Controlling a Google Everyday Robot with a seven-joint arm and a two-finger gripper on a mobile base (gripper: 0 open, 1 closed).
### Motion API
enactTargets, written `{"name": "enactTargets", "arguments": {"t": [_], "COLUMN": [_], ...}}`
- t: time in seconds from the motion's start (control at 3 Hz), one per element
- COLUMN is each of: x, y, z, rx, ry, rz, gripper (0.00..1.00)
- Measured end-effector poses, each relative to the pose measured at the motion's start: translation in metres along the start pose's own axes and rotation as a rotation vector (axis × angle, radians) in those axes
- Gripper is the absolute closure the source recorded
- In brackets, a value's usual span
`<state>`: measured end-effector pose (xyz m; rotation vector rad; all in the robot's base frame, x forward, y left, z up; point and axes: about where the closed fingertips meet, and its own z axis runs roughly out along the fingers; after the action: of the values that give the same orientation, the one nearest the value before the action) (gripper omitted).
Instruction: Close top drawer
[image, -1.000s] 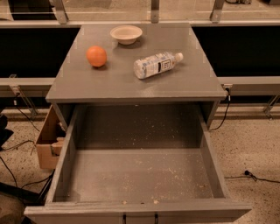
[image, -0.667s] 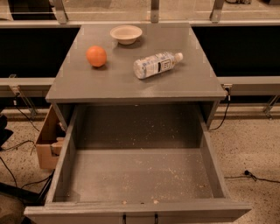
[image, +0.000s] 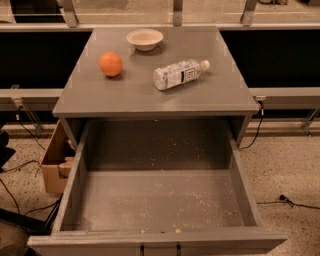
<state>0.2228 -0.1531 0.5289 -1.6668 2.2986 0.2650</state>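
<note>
The top drawer (image: 155, 200) is a wide, deep grey wooden drawer, pulled fully open out of the grey cabinet (image: 150, 95) toward me. Pale crumbs speckle its floor. The top rim of its front panel (image: 157, 240) runs along the bottom edge of the view, with the two posts of a black handle (image: 159, 248) just showing. The two lower drawers are out of view. My gripper is not in view.
On the cabinet top lie an orange (image: 110, 64), a small pale bowl (image: 145, 38) and a plastic bottle (image: 177, 74) on its side. An open cardboard box (image: 54, 160) stands on the speckled floor at left. Cables (image: 280, 200) run over the floor on both sides.
</note>
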Motion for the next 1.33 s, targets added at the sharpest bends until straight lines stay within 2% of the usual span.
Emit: {"name": "enactTargets", "arguments": {"t": [0.33,0.67,1.0,1.33], "x": [-0.033,-0.048,-0.066,-0.07], "y": [-0.038,-0.055,-0.085,-0.091], "z": [0.017,0.023,0.028,0.029], "rx": [0.035,0.049,0.065,0.065], "ry": [-0.1,-0.154,-0.207,-0.214], "rz": [-0.094,-0.137,-0.194,-0.203], "gripper": [1.0,1.0,1.0,1.0]}}
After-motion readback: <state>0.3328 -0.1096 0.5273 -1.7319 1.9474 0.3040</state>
